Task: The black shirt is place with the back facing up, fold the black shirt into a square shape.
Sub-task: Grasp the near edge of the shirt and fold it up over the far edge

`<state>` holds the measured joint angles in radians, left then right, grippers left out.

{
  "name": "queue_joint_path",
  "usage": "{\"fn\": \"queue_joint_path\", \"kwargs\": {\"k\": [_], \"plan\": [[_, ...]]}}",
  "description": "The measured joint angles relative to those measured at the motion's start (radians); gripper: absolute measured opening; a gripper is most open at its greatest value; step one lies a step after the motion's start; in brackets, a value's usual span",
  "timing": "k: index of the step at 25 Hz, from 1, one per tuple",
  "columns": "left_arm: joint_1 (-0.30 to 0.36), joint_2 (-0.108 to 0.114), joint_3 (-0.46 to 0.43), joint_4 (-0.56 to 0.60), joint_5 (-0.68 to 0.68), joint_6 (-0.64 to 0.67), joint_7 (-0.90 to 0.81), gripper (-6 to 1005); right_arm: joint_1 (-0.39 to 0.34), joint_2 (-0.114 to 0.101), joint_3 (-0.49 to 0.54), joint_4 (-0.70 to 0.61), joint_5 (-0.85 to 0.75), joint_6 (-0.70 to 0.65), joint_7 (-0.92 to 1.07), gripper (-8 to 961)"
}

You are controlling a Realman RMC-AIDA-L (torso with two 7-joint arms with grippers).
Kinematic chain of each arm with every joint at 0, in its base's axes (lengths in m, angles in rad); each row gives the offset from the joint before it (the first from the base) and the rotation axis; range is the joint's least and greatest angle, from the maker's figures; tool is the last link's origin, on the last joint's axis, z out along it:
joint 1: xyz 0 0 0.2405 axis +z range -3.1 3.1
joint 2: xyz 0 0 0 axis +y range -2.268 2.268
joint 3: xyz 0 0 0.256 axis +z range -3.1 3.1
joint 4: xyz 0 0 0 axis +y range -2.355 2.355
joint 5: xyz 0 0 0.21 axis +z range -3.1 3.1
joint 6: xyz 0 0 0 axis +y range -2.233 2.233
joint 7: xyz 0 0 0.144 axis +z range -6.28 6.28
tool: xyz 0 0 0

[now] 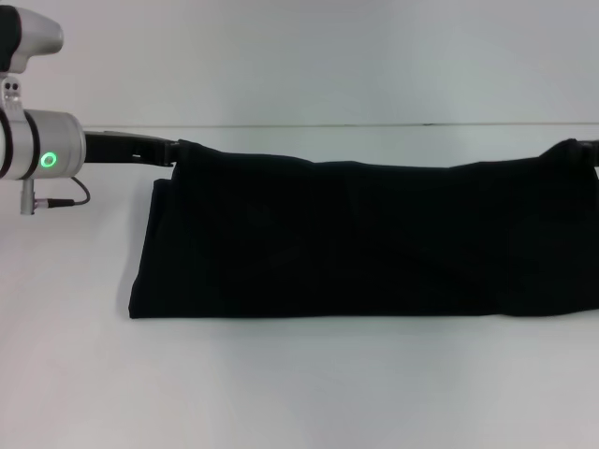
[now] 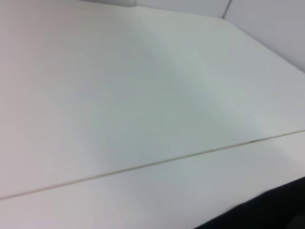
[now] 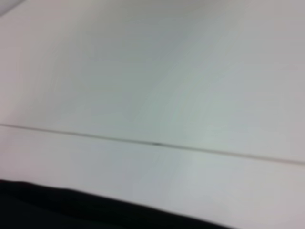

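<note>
The black shirt (image 1: 356, 238) lies across the white table (image 1: 281, 393) as a long folded band, its upper edge lifted toward the far edge. We see the left gripper (image 1: 167, 150) pinching one raised corner and the right gripper (image 1: 590, 150), barely visible, apparently clamped on the other near the table's right edge.
</note>
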<state>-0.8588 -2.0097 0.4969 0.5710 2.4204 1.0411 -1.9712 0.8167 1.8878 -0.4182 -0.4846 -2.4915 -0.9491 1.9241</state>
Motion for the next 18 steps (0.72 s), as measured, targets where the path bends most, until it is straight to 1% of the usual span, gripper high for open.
{"fn": "queue_joint_path", "kwargs": {"k": [2, 7, 18], "plan": [[-0.005, -0.002, 0.019, -0.009, 0.0, -0.044, -0.001, 28, 0.02, 0.004, -0.013, 0.028, 0.0, 0.066, -0.004, 42], [-0.018, -0.006, 0.051, -0.025, -0.001, -0.131, -0.001, 28, 0.051, 0.011, -0.023, 0.069, 0.002, 0.172, -0.011, 41], [-0.028, -0.005, 0.057, -0.047, 0.004, -0.185, 0.006, 28, 0.06, 0.014, -0.025, 0.086, 0.009, 0.221, -0.021, 42]]}}
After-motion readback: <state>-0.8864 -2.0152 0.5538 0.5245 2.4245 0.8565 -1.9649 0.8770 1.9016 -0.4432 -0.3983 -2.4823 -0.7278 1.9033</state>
